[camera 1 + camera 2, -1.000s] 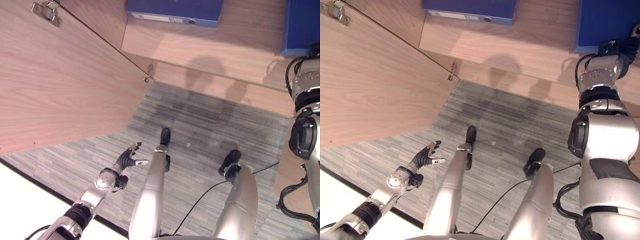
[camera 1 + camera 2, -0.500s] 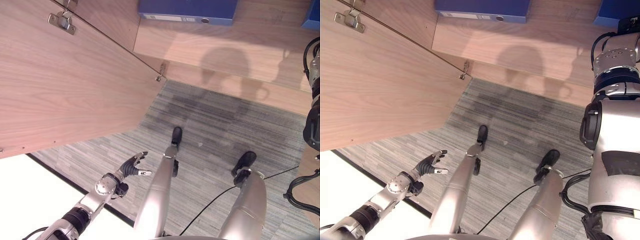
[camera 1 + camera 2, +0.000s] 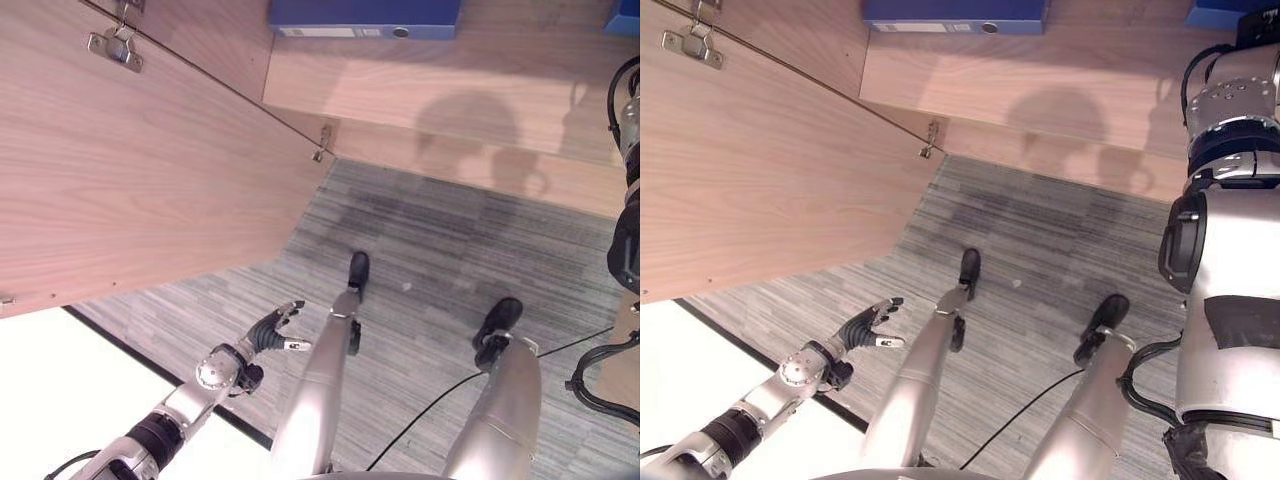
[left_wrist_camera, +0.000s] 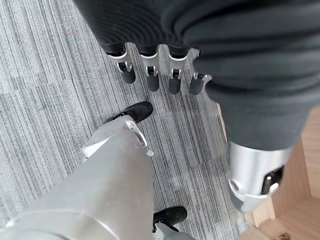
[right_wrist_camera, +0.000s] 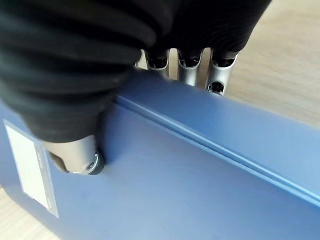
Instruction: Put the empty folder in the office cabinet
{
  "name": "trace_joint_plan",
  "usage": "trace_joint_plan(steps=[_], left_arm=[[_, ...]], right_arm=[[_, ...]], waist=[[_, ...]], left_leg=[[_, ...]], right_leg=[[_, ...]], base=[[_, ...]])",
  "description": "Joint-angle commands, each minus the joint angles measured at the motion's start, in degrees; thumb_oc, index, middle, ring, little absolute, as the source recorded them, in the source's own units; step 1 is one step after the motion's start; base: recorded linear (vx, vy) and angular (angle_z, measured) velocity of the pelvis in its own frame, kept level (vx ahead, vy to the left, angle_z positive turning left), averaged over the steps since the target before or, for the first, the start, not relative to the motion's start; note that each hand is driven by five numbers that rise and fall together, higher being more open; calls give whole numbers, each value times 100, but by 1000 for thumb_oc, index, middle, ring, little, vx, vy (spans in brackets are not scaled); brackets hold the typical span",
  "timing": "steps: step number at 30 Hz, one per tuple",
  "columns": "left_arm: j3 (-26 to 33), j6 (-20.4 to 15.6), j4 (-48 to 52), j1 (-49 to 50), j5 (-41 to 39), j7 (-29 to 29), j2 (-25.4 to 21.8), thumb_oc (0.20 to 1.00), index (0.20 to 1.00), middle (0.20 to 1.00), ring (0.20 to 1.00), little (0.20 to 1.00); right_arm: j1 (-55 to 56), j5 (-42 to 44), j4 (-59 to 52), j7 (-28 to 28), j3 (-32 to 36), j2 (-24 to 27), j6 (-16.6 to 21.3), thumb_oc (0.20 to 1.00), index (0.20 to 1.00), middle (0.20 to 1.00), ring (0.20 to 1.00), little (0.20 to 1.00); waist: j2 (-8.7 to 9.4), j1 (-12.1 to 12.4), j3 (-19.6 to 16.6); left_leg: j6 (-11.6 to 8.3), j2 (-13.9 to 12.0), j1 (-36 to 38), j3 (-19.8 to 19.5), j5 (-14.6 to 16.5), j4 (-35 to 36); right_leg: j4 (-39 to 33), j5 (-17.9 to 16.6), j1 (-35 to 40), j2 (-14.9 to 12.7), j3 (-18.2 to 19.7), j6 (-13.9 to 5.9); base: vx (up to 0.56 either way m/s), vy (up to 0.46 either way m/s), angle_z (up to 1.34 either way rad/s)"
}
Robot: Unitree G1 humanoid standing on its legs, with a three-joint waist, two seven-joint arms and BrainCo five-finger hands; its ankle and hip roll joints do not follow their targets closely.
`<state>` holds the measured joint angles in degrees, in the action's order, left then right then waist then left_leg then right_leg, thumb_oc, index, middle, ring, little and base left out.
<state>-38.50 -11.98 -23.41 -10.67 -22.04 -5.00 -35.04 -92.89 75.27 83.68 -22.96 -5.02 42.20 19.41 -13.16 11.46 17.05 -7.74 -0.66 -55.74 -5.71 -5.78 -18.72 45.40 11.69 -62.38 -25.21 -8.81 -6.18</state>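
Folder (image 5: 200, 170): blue, pinched in the right robot hand (image 5: 75, 75) above the wooden cabinet shelf (image 3: 1040, 90).
Cabinet door (image 3: 130, 170): swung open, at left.
Second folder (image 3: 365, 17): blue, lying on the shelf.
Left robot hand (image 3: 268, 331): fingers relaxed, empty, over grey carpet (image 3: 430, 240).

We see our right hand's fingers (image 5: 190, 70) vanish behind the blue folder (image 5: 200, 175), itself cut off at the picture's edge.
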Motion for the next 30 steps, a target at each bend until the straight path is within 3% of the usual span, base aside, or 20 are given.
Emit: trace_joint_plan(steps=[1, 19, 23, 30], left_arm=[[20, -121, 118, 91, -13, 35, -282, 1000, 1000, 1000, 1000, 1000], [-144, -65, -133, 36, 240, 400, -469, 1000, 1000, 1000, 1000, 1000], [-199, -36, -258, -5, 456, 425, -539, 1000, 1000, 1000, 1000, 1000], [-137, 30, -319, 62, 563, 438, -443, 1000, 1000, 1000, 1000, 1000]], right_arm=[[-398, -605, -364, 423, -745, 635, -316, 1000, 1000, 1000, 1000, 1000], [-606, -1334, 668, -186, -988, 660, -1242, 1000, 1000, 1000, 1000, 1000], [-588, -1452, 1108, -226, -967, 770, -1681, 1000, 1000, 1000, 1000, 1000], [-454, -1429, 1272, -462, -810, 878, -1826, 1000, 1000, 1000, 1000, 1000]], waist=[[-128, 86, 72], [125, -128, 126], [198, -128, 122], [205, -104, 113]], left_leg=[[62, 27, 287, -199, 1357, -571], [10, -48, 576, -264, 1290, -345], [11, -65, 642, -289, 1294, -328], [9, -75, 739, -327, 1273, -274]], right_leg=[[-53, 592, 509, 274, 172, -326], [-388, 514, 909, 443, 55, -242], [-462, 492, 1012, 479, 43, -214], [-523, 491, 1135, 497, 22, -200]], base=[[0, 0, 0], [-5, -21, 2], [-11, -47, 3], [0, 0, 0]])
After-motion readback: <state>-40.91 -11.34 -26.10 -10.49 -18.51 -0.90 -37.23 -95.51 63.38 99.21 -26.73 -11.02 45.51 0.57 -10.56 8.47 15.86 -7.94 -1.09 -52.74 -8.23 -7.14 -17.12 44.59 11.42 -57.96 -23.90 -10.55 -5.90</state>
